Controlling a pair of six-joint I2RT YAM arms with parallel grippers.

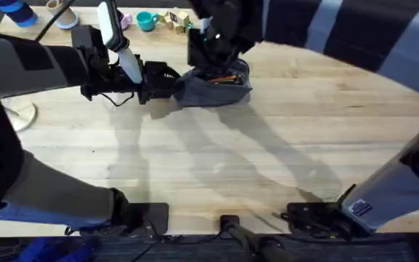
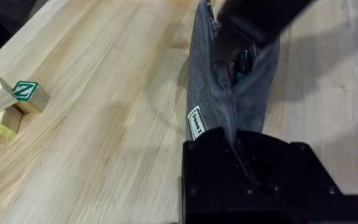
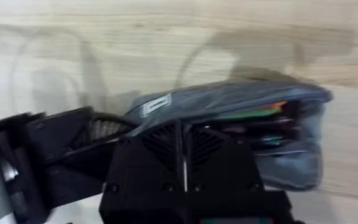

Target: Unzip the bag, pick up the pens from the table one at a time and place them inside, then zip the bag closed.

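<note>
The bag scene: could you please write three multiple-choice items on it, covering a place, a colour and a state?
1. Where does the bag lie on the table?
A. far side, near the middle
B. near edge
C. right corner

2. What colour is the cup beyond it?
A. red
B. teal
C. black

3. How is the bag's zipper?
A. fully shut
B. open, pens showing
C. torn off

A: the overhead view shows it far from the bases. B: the cup is teal. B: the right wrist view looks into the mouth; the left pincer holds one end.

A teal cup [image 1: 146, 21] and wooden letter blocks [image 1: 174, 20] are sitting at the far edge; a blue bottle [image 1: 17, 12] is standing nearby.
</note>
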